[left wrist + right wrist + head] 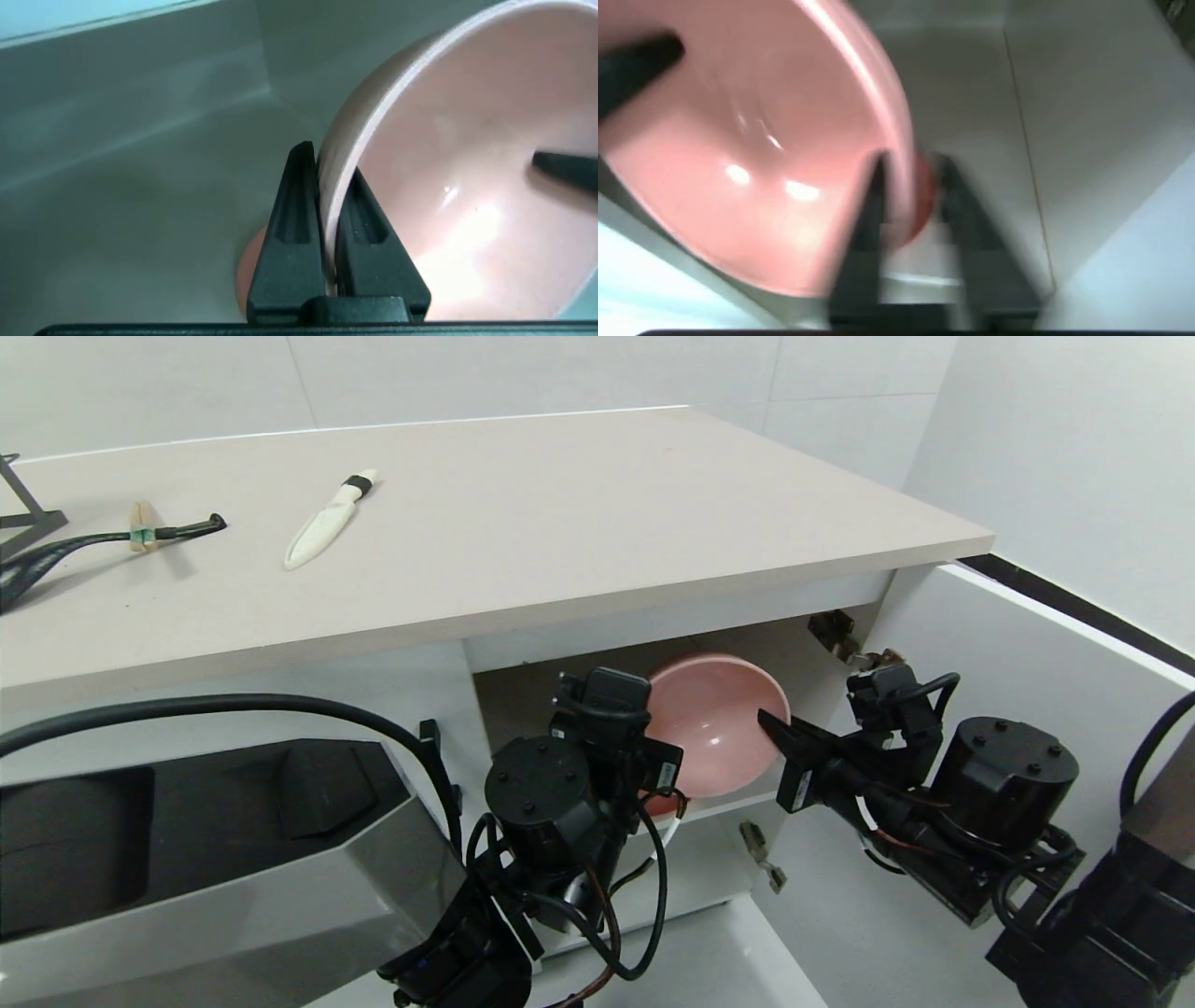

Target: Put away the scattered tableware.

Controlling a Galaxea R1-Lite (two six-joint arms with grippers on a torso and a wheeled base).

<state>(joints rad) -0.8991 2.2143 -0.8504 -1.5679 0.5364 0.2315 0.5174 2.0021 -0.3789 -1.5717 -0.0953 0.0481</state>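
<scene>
Cabinet (518, 695) interior: left jaws pinch pink bowl (467, 187) rim; right jaws blurred, apart.

Kitchen: white tiled wall (523, 373) across the top of the frame, beige tabletop (579, 513) over a white cabinet (392, 674) with open door (1018, 681) at right, knife (329, 520) upper left, pink bowl (714, 721) inside cabinet.
</scene>
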